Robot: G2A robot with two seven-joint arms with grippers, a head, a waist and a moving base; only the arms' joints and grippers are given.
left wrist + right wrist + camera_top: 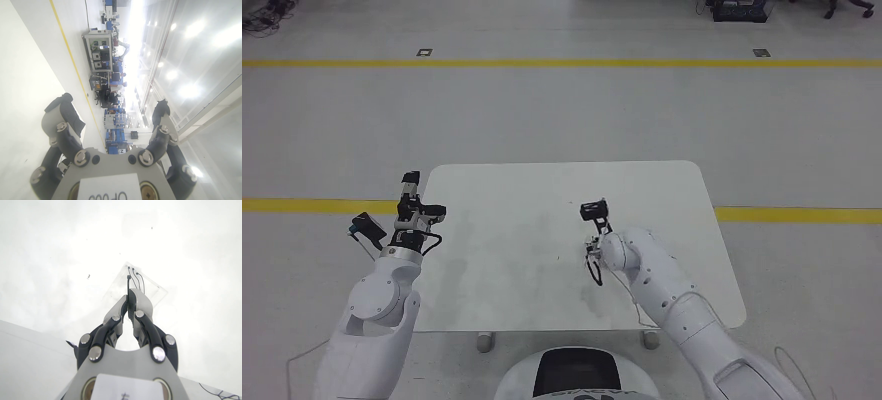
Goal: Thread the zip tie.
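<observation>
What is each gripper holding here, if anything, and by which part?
The right gripper is shut on a zip tie, pinching its strap; the head end sticks out beyond the grip. The left gripper is open and holds nothing.

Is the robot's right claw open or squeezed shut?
Shut. The right gripper has its ribbed pads pressed together on a black zip tie that sticks out past the tips.

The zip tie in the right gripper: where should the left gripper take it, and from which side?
Probably the free stretch of the zip tie just under its head, which sticks out straight past the shut right gripper. The open left gripper would best come from the far end, facing the right one, pads closing across the thin strap.
</observation>
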